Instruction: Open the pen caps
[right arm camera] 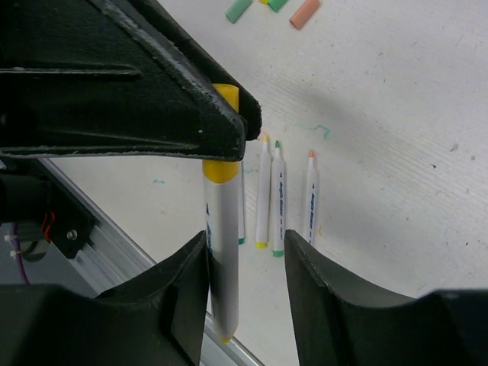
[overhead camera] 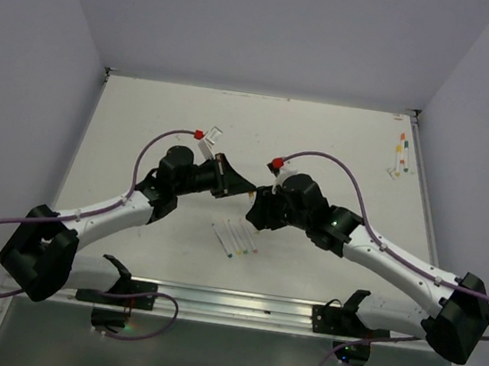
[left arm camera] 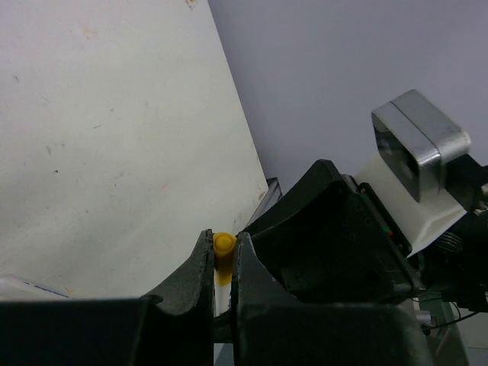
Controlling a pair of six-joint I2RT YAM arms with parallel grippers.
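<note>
Along the bench's near edge a metal rail (overhead camera: 229, 303) is running between the two arm bases. Just beyond it, at 6 o'clock from the tools, thin white pens (overhead camera: 235, 238) are lying side by side on the matte white bench (overhead camera: 341, 133). In the right wrist view three of them are showing yellow, green and orange tips. A further one is mostly hiding behind the held pen.

Above that row the two tools are meeting near the bench's middle. The left tool (left arm camera: 223, 259) is clenching the yellow cap (left arm camera: 223, 245) between its black, hard-edged fingers. From the right wrist the cap is poking out above and below one finger's edge, its middle covered. A smooth, round white barrel (right arm camera: 221, 259) is hanging down from the cap between the fingers of the right tool (right arm camera: 246, 234). That tool is closing, its fingers spread wider than the barrel. The barrel is sitting close to the 9 o'clock finger, and whether they are touching is hard to judge.

Farther off, loose caps (right arm camera: 238, 9), green and orange, are lying half cut off at the top of the right wrist view. At 2 o'clock, by the bench's right edge, a cluster of coloured pieces (overhead camera: 399, 156) is showing too small to make out. A broad stretch of white surface is reaching to the far wall, and pale walls (overhead camera: 24, 73) are closing in three sides.
</note>
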